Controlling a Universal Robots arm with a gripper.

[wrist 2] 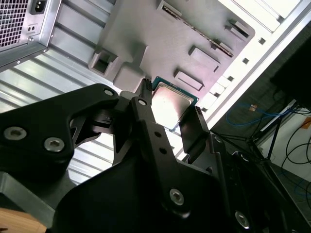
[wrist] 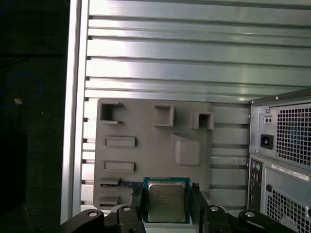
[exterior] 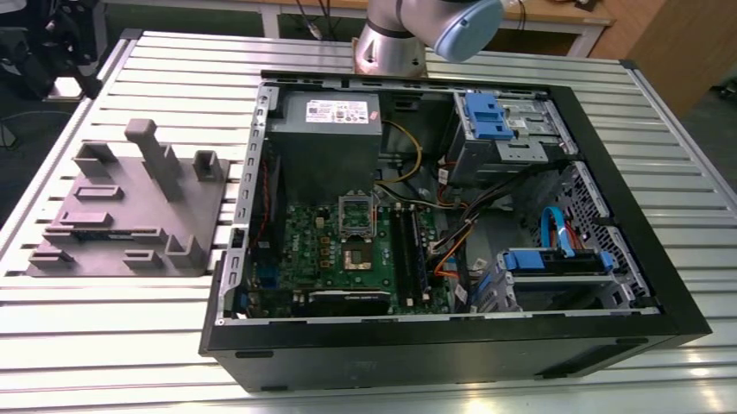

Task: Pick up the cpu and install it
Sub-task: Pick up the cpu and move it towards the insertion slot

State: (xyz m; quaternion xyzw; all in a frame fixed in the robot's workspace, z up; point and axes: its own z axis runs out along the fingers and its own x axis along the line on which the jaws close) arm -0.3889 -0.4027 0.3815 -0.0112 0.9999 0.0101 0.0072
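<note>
The cpu, a flat square chip with a silvery top and a greenish edge, sits between the two black fingers of my gripper, which is shut on its opposite edges. In the second wrist view the cpu is held level in the gripper, well above the grey fixture plate. In the exterior view the arm stands past the far edge of the open computer case. The motherboard's cpu socket lies uncovered, its bracket raised.
The open computer case lies on the slatted aluminium table. The grey fixture plate with raised blocks sits at the exterior view's left. A grey power supply, drive cages with blue clips and loose cables fill the case.
</note>
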